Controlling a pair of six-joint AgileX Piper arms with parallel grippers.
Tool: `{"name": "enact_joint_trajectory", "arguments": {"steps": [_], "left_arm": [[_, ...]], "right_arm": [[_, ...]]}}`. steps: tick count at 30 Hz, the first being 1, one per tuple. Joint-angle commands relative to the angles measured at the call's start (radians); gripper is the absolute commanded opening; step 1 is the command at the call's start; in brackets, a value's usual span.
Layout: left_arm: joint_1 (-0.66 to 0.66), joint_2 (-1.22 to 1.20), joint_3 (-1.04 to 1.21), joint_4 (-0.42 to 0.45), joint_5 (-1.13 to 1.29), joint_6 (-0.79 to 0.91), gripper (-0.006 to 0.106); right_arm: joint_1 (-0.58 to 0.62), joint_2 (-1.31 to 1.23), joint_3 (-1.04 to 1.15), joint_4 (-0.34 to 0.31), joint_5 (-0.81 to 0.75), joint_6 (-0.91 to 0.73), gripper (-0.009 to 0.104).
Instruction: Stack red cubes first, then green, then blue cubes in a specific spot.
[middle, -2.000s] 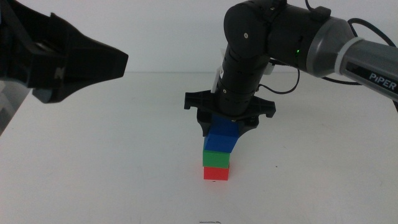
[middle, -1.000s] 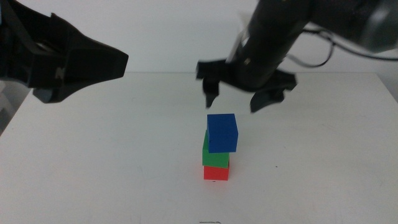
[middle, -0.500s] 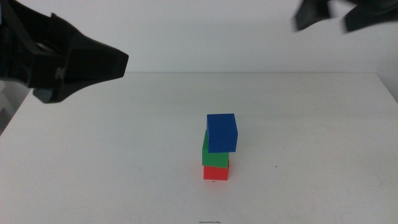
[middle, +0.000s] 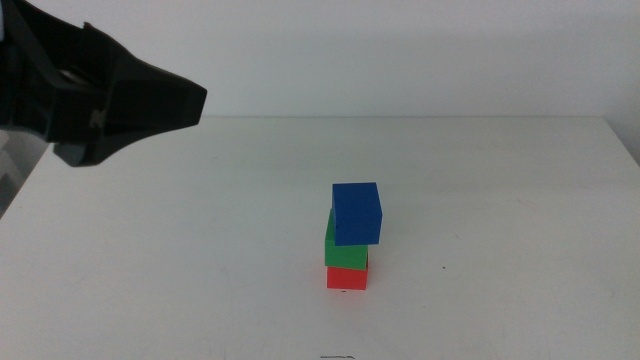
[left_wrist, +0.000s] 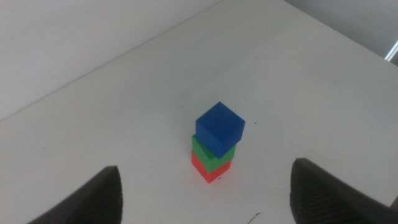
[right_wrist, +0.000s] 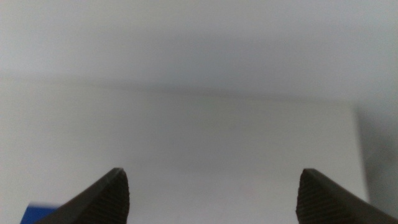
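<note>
The left gripper hangs above the white table with its two dark jaws spread wide apart and nothing between them; in the middle view its dark bulk fills the far left corner, well apart from the cubes. The right gripper is out of the middle view; its wrist camera shows its two dark jaws also spread wide and holding nothing, over bare white tabletop, with a sliver of blue at the picture's edge.

Near the middle of the table stands a stack of three small matte cubes. The bright-red cube rests on the white surface, the green cube sits on it, and the deep-blue cube sits on top. The blue one is turned a little and shifted to the right, so it overhangs the green one's right side. The left wrist view shows the same stack: red, green, blue. No gripper touches the stack, and nothing stands around it apart from a few tiny dark specks on the tabletop.
</note>
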Motion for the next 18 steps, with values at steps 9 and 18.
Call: {"name": "enact_joint_trajectory", "arguments": {"steps": [9,18], "left_arm": [[-0.004,-0.009,-0.025,-0.014,-0.064,0.000,0.091],[-0.004,-0.009,-0.024,-0.014,-0.064,0.000,0.091]], "right_arm": [[-0.065,-0.150,0.170,0.046,-0.244,-0.065,0.083],[-0.065,-0.135,0.170,0.044,-0.244,-0.066,0.083]]}}
